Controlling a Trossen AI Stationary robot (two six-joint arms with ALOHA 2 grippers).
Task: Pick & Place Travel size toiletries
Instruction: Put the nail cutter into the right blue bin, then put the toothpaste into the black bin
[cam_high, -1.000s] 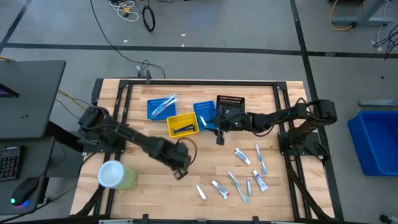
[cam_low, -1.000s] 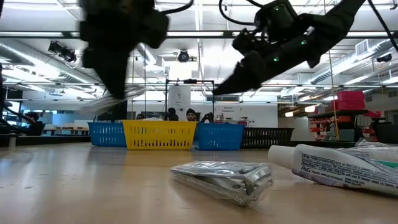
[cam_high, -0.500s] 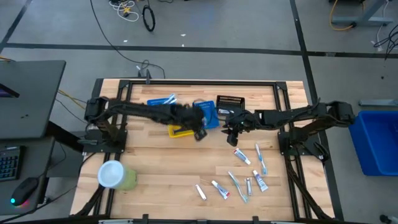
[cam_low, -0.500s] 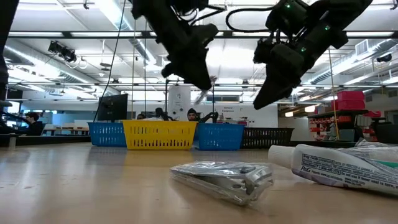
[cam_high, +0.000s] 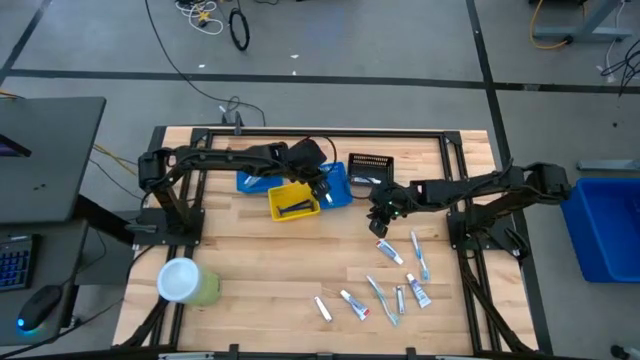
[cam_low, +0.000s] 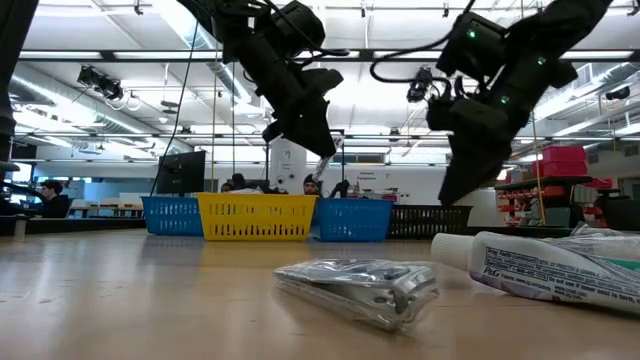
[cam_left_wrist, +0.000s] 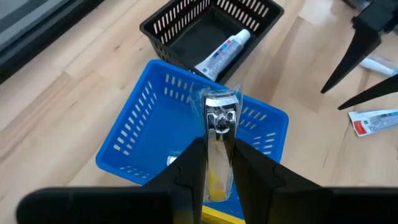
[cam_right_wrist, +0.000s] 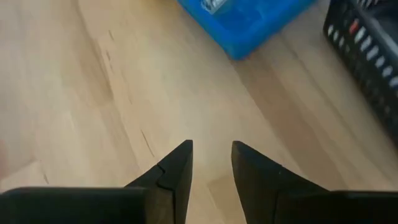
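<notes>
Wooden slatted table (cam_high: 250, 250) framed by black rails, on a grey floor crossed with dark lines and loose cables. The left gripper (cam_left_wrist: 219, 163) hangs above a blue basket (cam_left_wrist: 155, 134) and is clamped on a wrapped silver nail clipper (cam_left_wrist: 219, 121); in the low view the clipper (cam_low: 322, 160) juts below the fingers. Beside the blue basket stand a yellow basket (cam_high: 294, 200) containing a dark item, a second blue basket (cam_high: 258, 172) with a pale brush-like item, and a black basket (cam_left_wrist: 211, 28) holding one white tube (cam_left_wrist: 222, 50). The right gripper (cam_right_wrist: 210, 163) hovers over bare wood just beside the blue basket, its fingers a narrow gap apart and gripping nothing. The remaining travel toiletries (cam_high: 390, 275), white tubes and slim toothbrushes, lie scattered on the table's near right part. A green cylinder with a white lid (cam_high: 185, 281) stands at the near left. The low view shows another wrapped clipper (cam_low: 360, 288) and a toothpaste tube (cam_low: 545, 265) up close, with an open workshop, ceiling lights and seated people behind.
</notes>
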